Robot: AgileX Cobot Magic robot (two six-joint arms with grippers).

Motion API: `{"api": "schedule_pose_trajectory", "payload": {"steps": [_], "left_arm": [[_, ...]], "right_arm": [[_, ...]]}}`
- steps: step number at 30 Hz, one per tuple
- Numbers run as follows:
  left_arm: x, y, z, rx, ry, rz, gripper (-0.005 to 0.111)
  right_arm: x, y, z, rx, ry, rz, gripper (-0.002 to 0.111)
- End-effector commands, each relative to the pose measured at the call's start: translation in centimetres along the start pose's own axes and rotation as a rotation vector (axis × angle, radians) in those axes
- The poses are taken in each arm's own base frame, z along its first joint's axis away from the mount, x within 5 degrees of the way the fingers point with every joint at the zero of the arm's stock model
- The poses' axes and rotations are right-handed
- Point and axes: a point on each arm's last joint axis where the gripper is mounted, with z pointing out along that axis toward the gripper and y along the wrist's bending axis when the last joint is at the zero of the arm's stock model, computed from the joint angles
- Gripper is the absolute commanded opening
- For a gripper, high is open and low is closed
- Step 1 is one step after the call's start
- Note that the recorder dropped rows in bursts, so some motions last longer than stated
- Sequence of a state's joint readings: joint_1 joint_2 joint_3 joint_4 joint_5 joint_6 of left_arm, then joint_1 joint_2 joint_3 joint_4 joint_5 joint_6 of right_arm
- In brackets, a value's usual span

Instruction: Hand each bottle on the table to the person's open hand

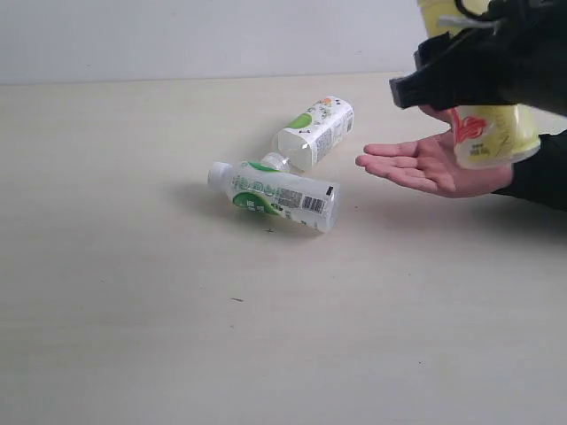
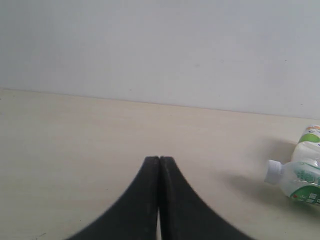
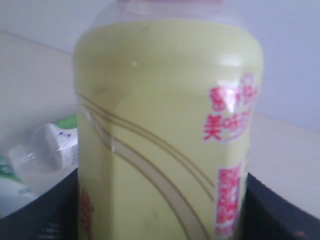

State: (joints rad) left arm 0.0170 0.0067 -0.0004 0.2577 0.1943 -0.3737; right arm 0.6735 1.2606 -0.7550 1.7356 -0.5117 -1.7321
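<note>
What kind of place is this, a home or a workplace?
Probably a robot test bench, not a home: a pale beige tabletop, a white wall, and a black robot gripper holding a yellow plastic bottle near a person's open hand.

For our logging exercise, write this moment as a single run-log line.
step: handover | right gripper: holding yellow bottle over open hand | left gripper: shut, empty | table: two white-and-green bottles lying down

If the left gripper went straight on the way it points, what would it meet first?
Probably nothing close: the shut left gripper points across bare table toward the wall; the white-and-green bottles lie off to one side.
</note>
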Motion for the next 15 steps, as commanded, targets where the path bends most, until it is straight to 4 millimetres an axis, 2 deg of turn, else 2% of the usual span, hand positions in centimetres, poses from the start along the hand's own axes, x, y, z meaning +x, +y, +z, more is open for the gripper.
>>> {"api": "schedule_pose_trajectory", "payload": {"steps": [1, 3, 5, 6, 9, 13, 15], "left_arm": [[0.0, 0.0, -0.1, 0.000, -0.007, -0.001, 0.000], [0.0, 0.0, -0.1, 0.000, -0.007, -0.001, 0.000], [0.0, 0.0, -0.1, 0.000, -0.007, -0.001, 0.000], [0.0, 0.0, -0.1, 0.000, -0.007, -0.001, 0.000], [0.0, 0.0, -0.1, 0.000, -0.007, -0.001, 0.000], [0.0, 0.0, -0.1, 0.000, -0.007, -0.001, 0.000], [0.0, 0.0, -0.1, 0.000, -0.007, -0.001, 0.000]], "right_arm": [[-1.6, -2.0, 2.1, 0.096, 0.014, -0.073, 0.000], [-1.7, -3.0, 3.8, 0.173, 0.059, -0.123, 0.000], [-1.2, -4.1, 5.2, 0.370, 0.162, -0.195, 0.000], [-0.5, -4.5, 6.2, 0.467, 0.262, -0.344, 0.000], [-0.1, -5.0, 7.1, 0.607, 0.345, -0.375, 0.000], [0.2, -4.8, 7.5, 0.608, 0.358, -0.384, 0.000], [0.7, -4.3, 7.7, 0.550, 0.323, -0.319, 0.000]]}}
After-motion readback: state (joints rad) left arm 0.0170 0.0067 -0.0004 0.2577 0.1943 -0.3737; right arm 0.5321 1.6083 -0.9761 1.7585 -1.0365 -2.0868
